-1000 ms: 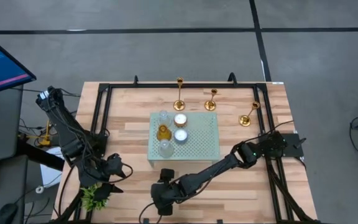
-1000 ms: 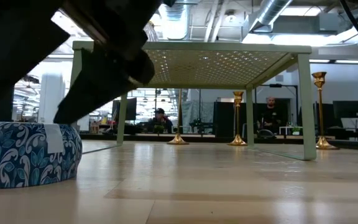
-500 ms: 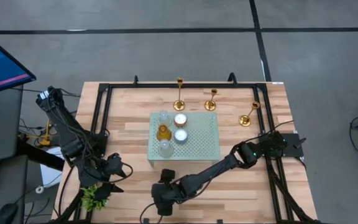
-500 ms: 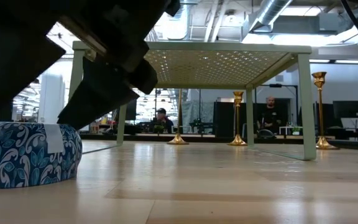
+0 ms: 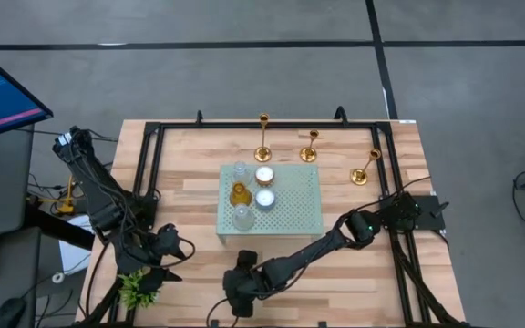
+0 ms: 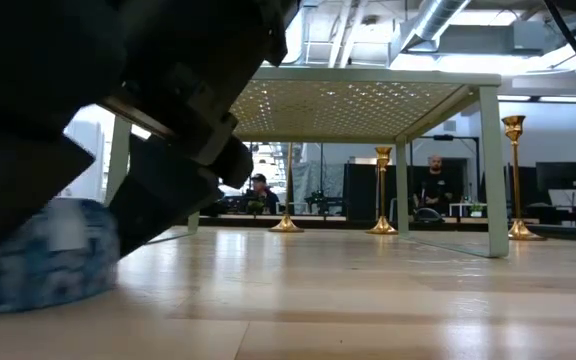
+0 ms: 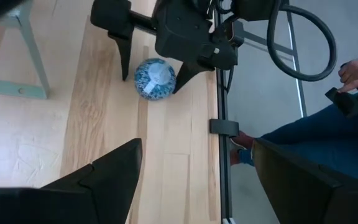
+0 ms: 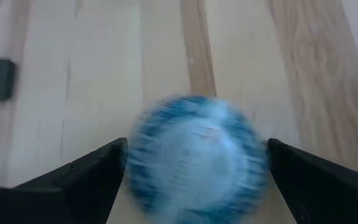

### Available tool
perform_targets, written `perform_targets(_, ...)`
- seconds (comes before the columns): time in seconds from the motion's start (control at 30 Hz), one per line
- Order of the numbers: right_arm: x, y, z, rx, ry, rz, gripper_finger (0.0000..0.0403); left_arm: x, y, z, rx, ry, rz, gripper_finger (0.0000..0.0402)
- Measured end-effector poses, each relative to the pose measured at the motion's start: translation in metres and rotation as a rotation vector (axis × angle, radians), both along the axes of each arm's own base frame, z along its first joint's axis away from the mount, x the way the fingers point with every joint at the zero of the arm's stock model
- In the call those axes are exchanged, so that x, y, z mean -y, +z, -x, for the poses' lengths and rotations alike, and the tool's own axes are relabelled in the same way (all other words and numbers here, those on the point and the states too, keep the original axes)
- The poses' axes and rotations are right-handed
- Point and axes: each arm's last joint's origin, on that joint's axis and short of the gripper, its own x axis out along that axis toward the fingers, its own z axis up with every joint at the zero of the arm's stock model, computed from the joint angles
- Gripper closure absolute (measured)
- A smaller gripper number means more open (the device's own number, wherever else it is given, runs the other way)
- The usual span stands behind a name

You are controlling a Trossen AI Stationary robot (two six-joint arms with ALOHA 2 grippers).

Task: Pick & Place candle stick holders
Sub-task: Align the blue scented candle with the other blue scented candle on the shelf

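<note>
High view | right claw (image 5: 241, 293) spread wide astride blue patterned tin (image 7: 155, 78) | near front edge

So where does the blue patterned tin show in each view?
High view: hidden under the right gripper at the table's near edge.
Low view: tin at far left, blurred behind the dark arm.
Left wrist view: tin between the right gripper's open jaws.
Right wrist view: centre.
Shared landmark: the right gripper.
</note>
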Motion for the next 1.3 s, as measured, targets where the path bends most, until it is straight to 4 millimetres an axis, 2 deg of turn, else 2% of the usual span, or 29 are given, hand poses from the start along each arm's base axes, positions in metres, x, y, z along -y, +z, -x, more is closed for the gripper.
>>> perform_targets(0.17,-0.001,0.000,0.001,-0.004,-0.012,0.001,0.0046,0.000,0.000,0.000,0.003,0.002,-0.001,0.0097)
perform_targets(0.4,-0.001,-0.001,0.002,-0.010,-0.035,-0.012,0.0118,0.000,0.000,0.000,0.016,0.019,-0.010,0.0097)
perform_targets(0.57,-0.002,0.002,0.002,-0.006,-0.036,-0.029,0.0120,-0.001,0.001,-0.001,0.026,0.029,-0.014,0.0097)
perform_targets(0.73,-0.004,0.014,0.000,0.020,-0.054,-0.083,0.0105,0.000,0.001,-0.001,0.030,0.031,-0.011,0.0097)
perform_targets(1.0,-0.023,0.043,0.004,0.117,-0.038,-0.154,0.0114,0.000,0.002,-0.002,0.042,0.037,-0.004,0.0097)
perform_targets(1.3,-0.037,0.081,0.026,0.210,-0.117,-0.049,0.0116,0.000,0.005,-0.004,0.104,0.092,-0.005,0.0097)
